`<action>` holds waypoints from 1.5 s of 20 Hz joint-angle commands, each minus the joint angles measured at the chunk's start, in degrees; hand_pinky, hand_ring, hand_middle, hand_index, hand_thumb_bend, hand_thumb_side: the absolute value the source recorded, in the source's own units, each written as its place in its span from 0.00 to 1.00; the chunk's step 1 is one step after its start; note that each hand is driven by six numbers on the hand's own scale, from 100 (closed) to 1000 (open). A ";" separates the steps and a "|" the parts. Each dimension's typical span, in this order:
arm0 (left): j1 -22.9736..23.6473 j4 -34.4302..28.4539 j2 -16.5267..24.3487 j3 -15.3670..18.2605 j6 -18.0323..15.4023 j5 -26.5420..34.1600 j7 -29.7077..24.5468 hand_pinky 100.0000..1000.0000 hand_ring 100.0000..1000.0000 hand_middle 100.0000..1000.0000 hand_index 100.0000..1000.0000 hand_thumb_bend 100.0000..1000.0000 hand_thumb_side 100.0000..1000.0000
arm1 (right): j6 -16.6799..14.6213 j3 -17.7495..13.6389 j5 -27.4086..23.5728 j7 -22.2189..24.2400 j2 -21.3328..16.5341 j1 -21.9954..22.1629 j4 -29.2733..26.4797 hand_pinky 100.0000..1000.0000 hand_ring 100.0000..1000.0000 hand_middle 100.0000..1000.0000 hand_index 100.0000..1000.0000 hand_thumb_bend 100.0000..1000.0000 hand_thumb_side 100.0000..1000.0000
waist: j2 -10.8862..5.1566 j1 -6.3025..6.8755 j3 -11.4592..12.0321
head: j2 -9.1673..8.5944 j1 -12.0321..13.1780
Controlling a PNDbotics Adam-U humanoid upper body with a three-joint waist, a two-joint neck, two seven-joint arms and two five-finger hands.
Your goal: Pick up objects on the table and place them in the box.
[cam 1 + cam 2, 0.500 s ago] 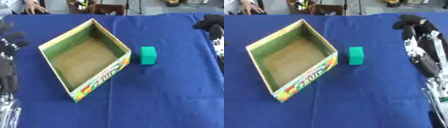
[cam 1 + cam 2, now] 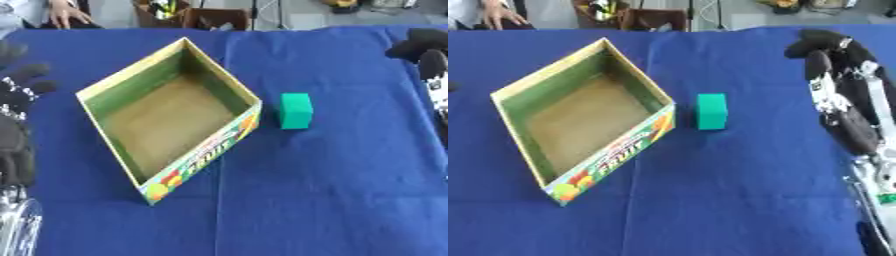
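a tabletop [image 2: 332, 200] under a blue cloth carries an open cardboard box [image 2: 114, 85] set askew with nothing inside, and a green block [image 2: 296, 110] lying just beside its right corner.

Right hand [image 2: 833, 75]: black shell with rounded black fingertips, white and silver linkage parts along the fingers, a bulbous black forearm section, then a silver-grey metal bracket below. Left hand [image 2: 17, 95]: black fingers with small white flecks at the joints, silver metal beneath.
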 commanded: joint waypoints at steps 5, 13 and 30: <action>-0.10 -1.00 1.50 0.34 0.13 -0.49 0.07 0.62 0.68 0.71 0.82 0.00 1.00 | 0.17 0.27 5.13 3.50 -8.72 -4.39 -1.13 0.84 0.75 0.67 0.81 0.34 0.97 | -1.41 -0.61 -0.15 | -0.28 0.07; 0.09 -1.00 1.46 0.21 0.24 -0.41 -0.02 0.62 0.68 0.71 0.82 0.00 1.00 | 2.26 0.26 11.50 9.41 -19.06 -8.70 -1.13 0.82 0.76 0.69 0.82 0.43 1.00 | -1.26 -0.48 0.13 | 0.26 -0.35; 0.25 -1.00 1.56 -0.33 0.57 0.05 -0.60 0.62 0.68 0.71 0.82 0.00 1.00 | 5.82 6.44 24.81 27.62 -29.68 -15.86 -0.73 0.80 0.80 0.74 0.90 0.47 0.93 | -1.65 -0.67 0.90 | 0.07 -1.43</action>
